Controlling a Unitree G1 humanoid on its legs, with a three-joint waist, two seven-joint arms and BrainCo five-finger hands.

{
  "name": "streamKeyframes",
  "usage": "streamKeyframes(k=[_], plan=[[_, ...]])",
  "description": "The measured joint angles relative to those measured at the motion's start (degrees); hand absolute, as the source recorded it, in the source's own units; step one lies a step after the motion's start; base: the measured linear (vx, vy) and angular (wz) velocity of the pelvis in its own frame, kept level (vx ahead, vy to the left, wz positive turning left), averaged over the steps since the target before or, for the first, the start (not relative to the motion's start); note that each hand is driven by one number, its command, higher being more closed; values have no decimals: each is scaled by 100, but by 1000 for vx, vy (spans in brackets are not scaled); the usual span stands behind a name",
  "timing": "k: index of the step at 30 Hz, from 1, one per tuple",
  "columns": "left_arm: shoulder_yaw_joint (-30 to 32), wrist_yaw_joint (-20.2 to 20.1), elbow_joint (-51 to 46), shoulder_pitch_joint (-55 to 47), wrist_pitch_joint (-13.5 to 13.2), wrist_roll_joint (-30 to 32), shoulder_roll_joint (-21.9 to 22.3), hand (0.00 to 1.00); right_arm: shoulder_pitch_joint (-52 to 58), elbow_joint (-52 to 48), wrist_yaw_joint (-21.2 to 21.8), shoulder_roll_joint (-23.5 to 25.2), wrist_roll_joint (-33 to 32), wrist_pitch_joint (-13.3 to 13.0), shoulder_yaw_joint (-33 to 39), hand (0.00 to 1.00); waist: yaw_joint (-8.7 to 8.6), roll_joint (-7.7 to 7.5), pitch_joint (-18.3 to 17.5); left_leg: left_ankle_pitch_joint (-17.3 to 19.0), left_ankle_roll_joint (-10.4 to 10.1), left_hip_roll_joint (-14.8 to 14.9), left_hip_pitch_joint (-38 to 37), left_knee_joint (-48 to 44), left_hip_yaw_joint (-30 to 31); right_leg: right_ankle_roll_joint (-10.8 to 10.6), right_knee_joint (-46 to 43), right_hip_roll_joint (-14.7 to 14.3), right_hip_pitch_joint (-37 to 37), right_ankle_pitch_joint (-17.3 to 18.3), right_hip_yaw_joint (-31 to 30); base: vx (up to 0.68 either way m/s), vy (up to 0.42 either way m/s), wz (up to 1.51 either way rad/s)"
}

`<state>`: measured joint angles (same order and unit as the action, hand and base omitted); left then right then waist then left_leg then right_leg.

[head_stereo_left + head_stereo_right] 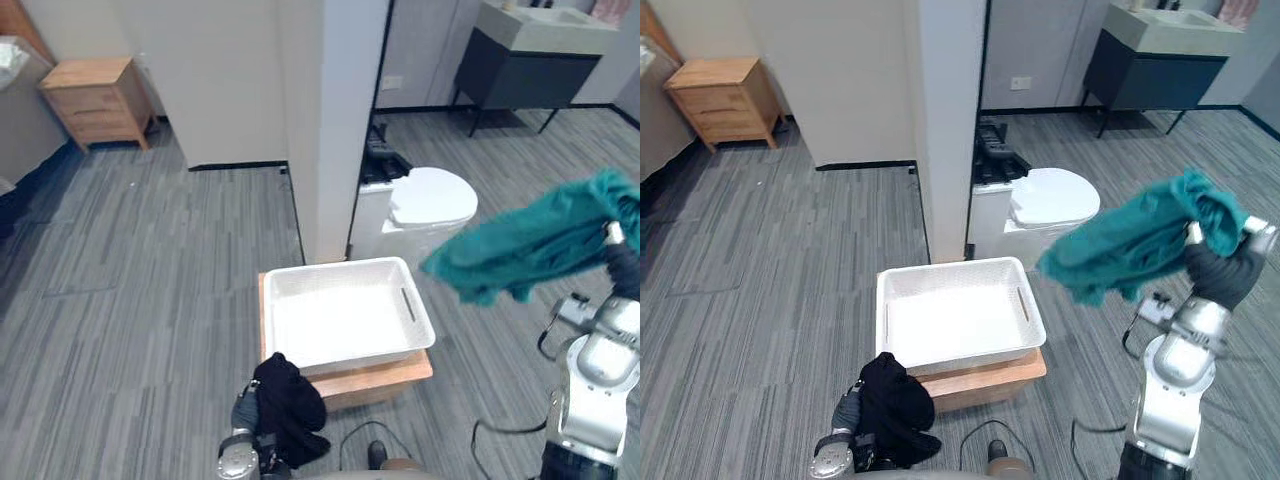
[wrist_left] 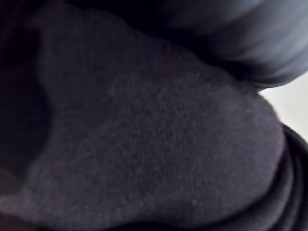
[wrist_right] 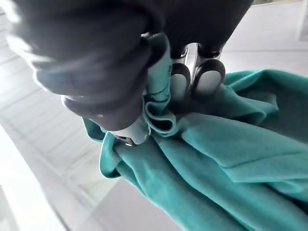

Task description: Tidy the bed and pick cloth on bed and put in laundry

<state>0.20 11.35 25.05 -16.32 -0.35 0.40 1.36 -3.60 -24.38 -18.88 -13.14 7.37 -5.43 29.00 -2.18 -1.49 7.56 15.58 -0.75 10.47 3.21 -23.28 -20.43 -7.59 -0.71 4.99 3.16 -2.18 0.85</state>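
A white laundry basket [image 1: 340, 268] stands empty on a low wooden stand [image 1: 385, 378] in front of me. My right hand [image 1: 1220, 268] is raised to the right of the basket, well above it, and is shut on a teal cloth [image 1: 530, 245] that hangs out toward the basket. In the right wrist view the fingers [image 3: 208, 77] and thumb pinch a fold of the teal cloth [image 3: 226, 159]. Low at the front, just before the stand, my left hand [image 1: 243, 412] carries a bunched black cloth [image 1: 292, 405], which covers it. The black cloth [image 2: 144, 144] lies close against the left wrist camera.
A white pillar [image 1: 340, 120] rises right behind the basket, with a white toilet [image 1: 428, 200] beside it. A wooden nightstand [image 1: 100, 98] stands far left by the bed's edge [image 1: 15, 110]. A dark vanity [image 1: 530, 65] is at the back right. Grey plank floor lies to the left.
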Motion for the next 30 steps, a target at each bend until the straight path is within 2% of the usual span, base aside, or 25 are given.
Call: streamKeyframes(k=[2,4,5,7,9,11,13,14,18,21,30], plan=[[-10,-10,-18,-4,1,-2,-54,100,-455,0,-133,-402,-4,-11,312,100,-21,-20,-9,273,-56,37,-11,-66,-285,30,-38,74,72,46,129,-53,66,35],[-38,-22,-9,-29,2,-3,-71,100,-656,-1,-236,-702,-6,-73,520,100,-74,-84,-48,290,-125,18,-217,203,-814,34,-18,279,105,41,276,-30,63,40],[-70,-23,6,-28,1,-4,-80,100,-843,46,-258,-960,-7,-77,595,100,-187,-101,-80,123,-158,-144,-353,529,-957,26,-27,457,128,5,398,-11,60,53],[-148,-77,62,-2,-1,9,-76,100,-1067,199,-241,-1239,-38,-78,585,100,-245,-20,-151,-209,-81,-289,-411,855,-912,77,-27,527,127,-86,451,-9,95,42],[-296,-135,208,62,-17,23,-109,100,-1250,504,-219,-1445,-231,-84,381,100,-242,53,-288,-406,-38,-367,-462,1133,-817,112,-24,526,127,-243,584,11,80,28],[-503,-138,317,166,-18,24,-177,100,-1631,1000,-144,-1698,-402,-70,-151,100,-205,10,-332,-738,-42,-473,-658,1655,-777,131,-29,507,129,-404,656,20,58,17],[-547,-134,409,228,-55,23,-214,100,-1968,1338,-52,-1830,-457,-68,-626,100,-185,-39,-361,-944,-41,-562,-780,2011,-750,138,-30,514,119,-409,673,-10,23,12],[-579,-131,511,244,-60,23,-269,100,-2236,1594,35,-1885,-468,-63,-1003,100,-174,-124,-381,-1090,-40,-594,-839,2246,-725,139,-30,500,99,-410,680,-22,0,11],[-702,-130,726,238,-60,23,-318,100,-2928,2248,190,-2053,-525,-66,-1726,100,-126,-246,-413,-1570,-5,-663,-1077,2867,-629,140,-29,457,87,-410,704,16,-11,16],[-738,-129,732,238,-60,24,-295,100,-3348,2775,281,-2139,-632,-31,-2083,100,6,-256,-408,-1621,18,-682,-1066,2872,-611,141,-23,432,85,-409,714,12,-4,4],[-745,-126,895,262,-65,28,-331,100,-3766,3225,276,-2143,-683,159,-2330,100,10,-252,-403,-1736,-18,-679,-936,2917,-546,205,39,418,18,-367,710,-58,-23,1]])
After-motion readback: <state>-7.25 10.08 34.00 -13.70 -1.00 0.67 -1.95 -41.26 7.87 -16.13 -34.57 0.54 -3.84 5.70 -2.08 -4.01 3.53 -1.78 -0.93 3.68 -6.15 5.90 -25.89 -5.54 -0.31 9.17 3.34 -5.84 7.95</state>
